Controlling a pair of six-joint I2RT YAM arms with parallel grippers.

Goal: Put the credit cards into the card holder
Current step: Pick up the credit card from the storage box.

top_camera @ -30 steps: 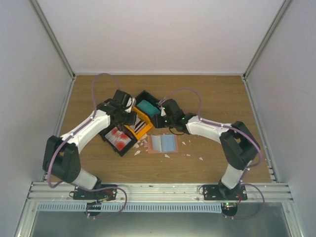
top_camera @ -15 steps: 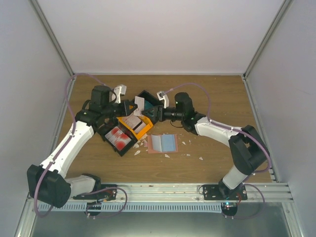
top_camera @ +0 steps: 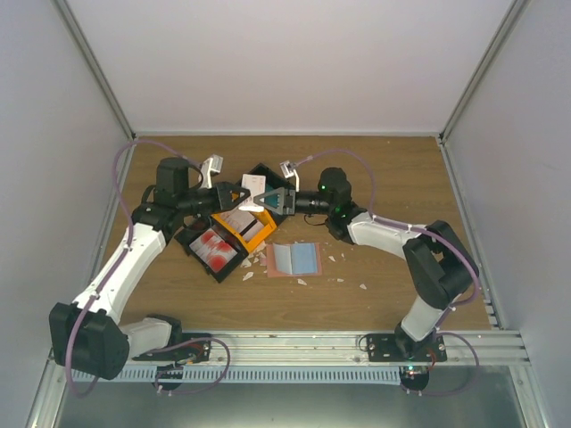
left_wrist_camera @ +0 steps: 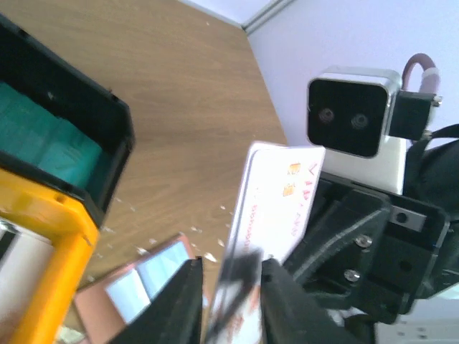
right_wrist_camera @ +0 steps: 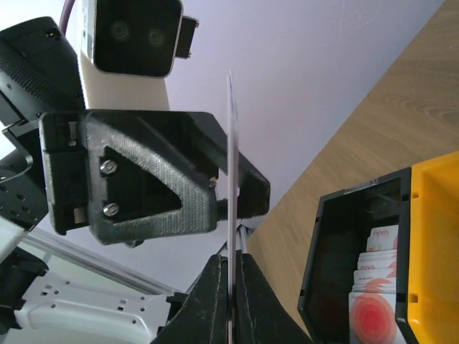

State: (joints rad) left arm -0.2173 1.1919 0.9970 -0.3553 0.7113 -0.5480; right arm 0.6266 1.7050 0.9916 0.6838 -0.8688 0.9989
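One credit card (top_camera: 253,184), white with red marks, stands on edge in mid-air above the compartment tray (top_camera: 234,239), between the two tools. The right gripper (right_wrist_camera: 229,269) is clamped on the card's right edge. The left gripper (left_wrist_camera: 229,287) has its jaws slightly parted on either side of the same card.

Risk: carried by one narrow pinch, the card may pivot or slip as the arms separate and drop into the tray, not the card holder (top_camera: 293,259). That holder lies unfolded on the table (top_camera: 401,178), nearer the bases, with no card visible in it.

Tray contents:
- far black compartment: teal pieces (left_wrist_camera: 43,143)
- orange compartment: white printed cards (top_camera: 241,220)
- near black compartment: red-marked cards (top_camera: 212,247)
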